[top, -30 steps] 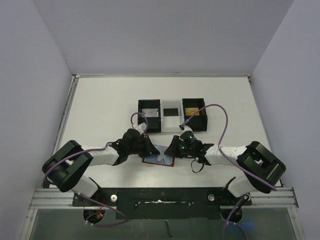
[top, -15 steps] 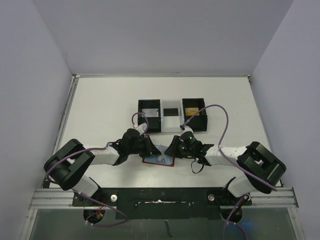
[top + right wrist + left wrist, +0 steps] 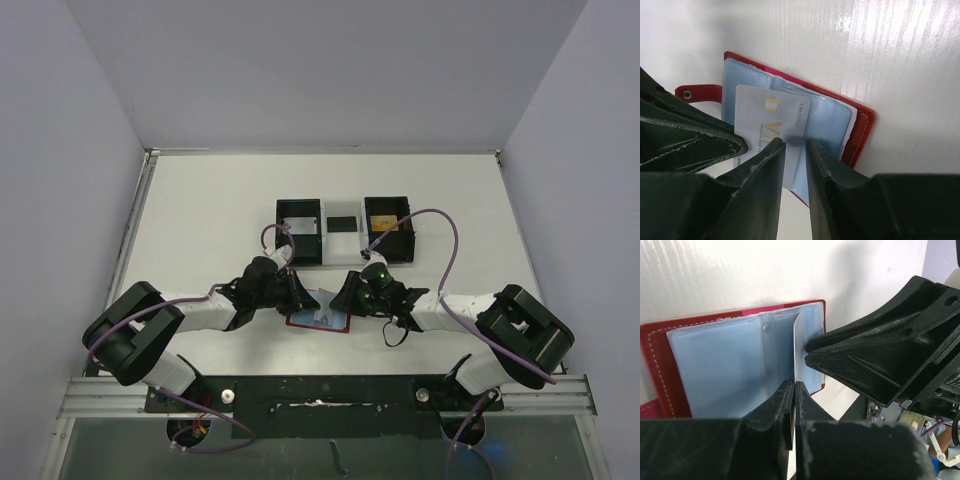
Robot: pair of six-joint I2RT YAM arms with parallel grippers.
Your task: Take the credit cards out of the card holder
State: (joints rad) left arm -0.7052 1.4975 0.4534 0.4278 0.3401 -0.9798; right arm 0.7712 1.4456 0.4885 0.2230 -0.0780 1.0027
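The red card holder [image 3: 320, 322] lies open on the table between both arms, its blue-grey lining [image 3: 725, 365] facing up. A pale grey-white credit card [image 3: 772, 117] with gold lettering sticks partway out of a pocket. In the left wrist view this card [image 3: 807, 325] runs down into my left gripper [image 3: 794, 385], which is shut on its edge. My right gripper [image 3: 795, 144] stands slightly open, with its fingertips [image 3: 775, 150] over the card and the blue pocket [image 3: 832, 125]. In the top view, the left gripper [image 3: 300, 297] and the right gripper [image 3: 342, 296] meet over the holder.
A three-compartment tray [image 3: 343, 240] stands just behind the holder. A grey card [image 3: 298, 225] lies in its left black bin, a black card [image 3: 343, 224] in the white middle, and a gold card [image 3: 382, 218] in the right bin. The holder's red tab [image 3: 697, 92] sticks out sideways.
My left gripper's jaws have closed fully onto the pale card. Both arms have barely shifted, and the holder stays in place.
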